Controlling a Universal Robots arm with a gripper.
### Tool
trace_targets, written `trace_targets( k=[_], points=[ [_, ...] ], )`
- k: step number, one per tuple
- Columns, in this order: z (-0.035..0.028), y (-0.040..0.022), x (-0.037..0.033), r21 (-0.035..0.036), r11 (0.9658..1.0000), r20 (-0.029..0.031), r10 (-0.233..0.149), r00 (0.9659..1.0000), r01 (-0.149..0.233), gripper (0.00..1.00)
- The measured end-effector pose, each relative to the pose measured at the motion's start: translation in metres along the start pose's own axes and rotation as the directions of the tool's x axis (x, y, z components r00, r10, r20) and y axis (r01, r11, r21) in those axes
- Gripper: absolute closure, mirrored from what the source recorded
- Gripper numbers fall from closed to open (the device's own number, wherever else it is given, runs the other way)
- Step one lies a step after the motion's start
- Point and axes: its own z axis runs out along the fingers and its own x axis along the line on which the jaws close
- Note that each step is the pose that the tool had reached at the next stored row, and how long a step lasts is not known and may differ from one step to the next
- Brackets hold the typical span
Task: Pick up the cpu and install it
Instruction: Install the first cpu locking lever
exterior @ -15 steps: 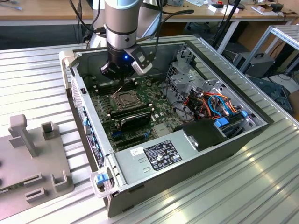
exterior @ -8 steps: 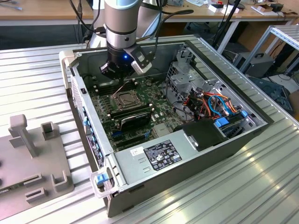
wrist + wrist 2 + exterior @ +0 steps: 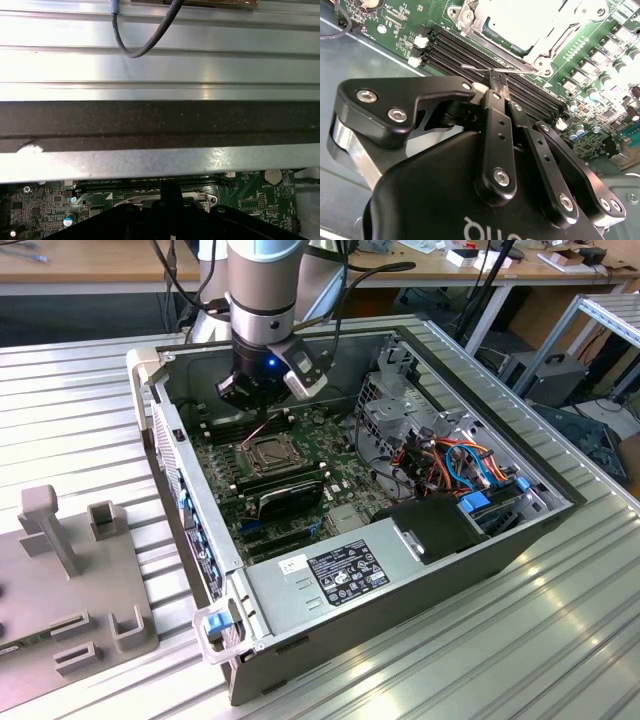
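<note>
My gripper [image 3: 496, 79] is down inside the open computer case [image 3: 190, 530], at the far edge of the dark square socket [image 3: 268, 451]. Its two black fingers [image 3: 492, 130] are pressed together, shut. The tips meet the thin wire lever [image 3: 472, 66] that runs along the socket's metal frame [image 3: 547, 47]. Inside that frame lies a flat, pale silver-grey square, the cpu [image 3: 517, 22]. In the first wrist view the fingers [image 3: 170, 197] stand just in front of the socket frame [image 3: 142, 202]. Nothing is carried between them.
Black memory slots [image 3: 465, 47] run between the gripper and the socket. A black oblong card [image 3: 290, 495], the power supply [image 3: 340, 570], a metal drive cage [image 3: 400, 410] and coloured cables [image 3: 455, 465] crowd the case. A grey fixture [image 3: 60, 540] stands on the ribbed table at the exterior view's left.
</note>
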Motion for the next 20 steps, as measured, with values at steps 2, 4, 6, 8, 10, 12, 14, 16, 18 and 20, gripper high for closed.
trace_targets(
  k=[2, 4, 6, 8, 10, 12, 14, 16, 18, 20],
  points=[
    [0.0002, 0.0002, -0.0001, -0.0022, 1.0, 0.0, 0.0, 1.0, 0.0, 0.89],
    [0.0004, 0.0005, -0.0002, -0.0053, 1.0, -0.0001, 0.0, 1.0, 0.0, 0.89],
    [0.0005, 0.0005, -0.0002, -0.0062, 1.0, -0.0001, 0.0, 1.0, 0.0, 0.89],
    [0.0005, 0.0005, -0.0001, -0.0062, 1.0, -0.0002, 0.0, 1.0, 0.0, 0.89],
    [0.0013, 0.0004, -0.0002, -0.0064, 1.0, -0.0001, 0.0, 1.0, 0.0, 0.89],
    [0.0031, 0.0002, -0.0004, -0.0063, 1.0, -0.0002, 0.0, 1.0, 0.0, 0.89],
    [0.0051, -0.0001, -0.0006, -0.0063, 1.0, -0.0002, 0.0, 1.0, 0.0, 0.89],
    [0.0065, -0.0002, -0.001, -0.0062, 1.0, -0.0002, 0.0, 1.0, 0.0, 0.89],
    [0.0082, -0.0004, -0.0018, -0.0062, 1.0, -0.0003, 0.0, 1.0, 0.0, 0.89],
    [0.0093, -0.0005, -0.0024, -0.0062, 1.0, -0.0002, 0.0, 1.0, 0.0, 0.89]
  ],
)
